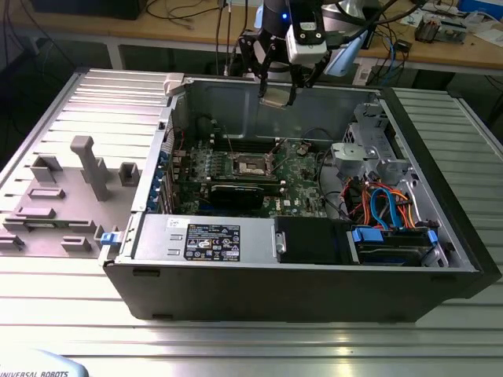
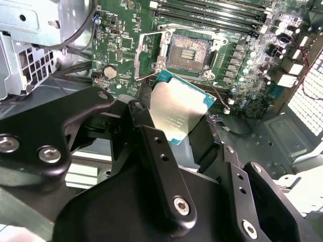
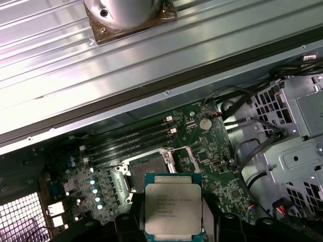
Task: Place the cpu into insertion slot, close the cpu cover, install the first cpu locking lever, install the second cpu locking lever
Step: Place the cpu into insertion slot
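Note:
My gripper (image 1: 277,93) hangs over the back wall of the open computer case and is shut on the cpu (image 1: 276,97). In both wrist views the cpu (image 2: 176,112) (image 3: 171,209) is a flat square chip with a silver top and a teal edge, pinched between the black fingers (image 2: 151,146). The insertion slot (image 1: 250,165) (image 2: 189,50) (image 3: 147,174) lies below on the green motherboard, its dark pin field bare. The cpu cover (image 2: 150,49) stands swung open beside the slot. The cpu is well above the slot and apart from it.
A large black card (image 1: 236,192) lies in front of the slot. Long memory slots (image 2: 212,12) run behind it. A power supply (image 1: 196,236) and a drive bay with blue and orange cables (image 1: 385,204) fill the case front. Grey fixtures (image 1: 86,165) stand on the exterior view's left.

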Robot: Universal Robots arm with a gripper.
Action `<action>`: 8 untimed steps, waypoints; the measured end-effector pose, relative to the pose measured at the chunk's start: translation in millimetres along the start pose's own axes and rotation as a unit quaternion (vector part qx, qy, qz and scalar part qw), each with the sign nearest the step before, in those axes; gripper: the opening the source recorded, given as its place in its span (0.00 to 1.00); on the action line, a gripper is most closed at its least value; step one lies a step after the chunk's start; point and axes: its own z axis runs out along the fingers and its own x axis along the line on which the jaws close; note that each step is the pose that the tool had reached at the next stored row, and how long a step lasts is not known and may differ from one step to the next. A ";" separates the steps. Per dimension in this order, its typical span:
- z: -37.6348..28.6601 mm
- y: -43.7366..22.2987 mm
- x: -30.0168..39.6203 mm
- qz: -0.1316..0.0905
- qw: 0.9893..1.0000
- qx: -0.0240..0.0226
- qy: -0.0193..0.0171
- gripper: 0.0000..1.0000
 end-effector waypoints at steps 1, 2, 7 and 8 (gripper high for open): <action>0.0 0.0 0.0 0.000 1.000 0.000 0.000 0.54; 0.0 0.0 0.0 0.000 1.000 0.000 0.000 0.54; 0.0 0.0 0.0 0.001 1.000 0.000 0.000 0.54; 0.0 0.0 0.0 0.001 1.000 0.000 0.000 0.54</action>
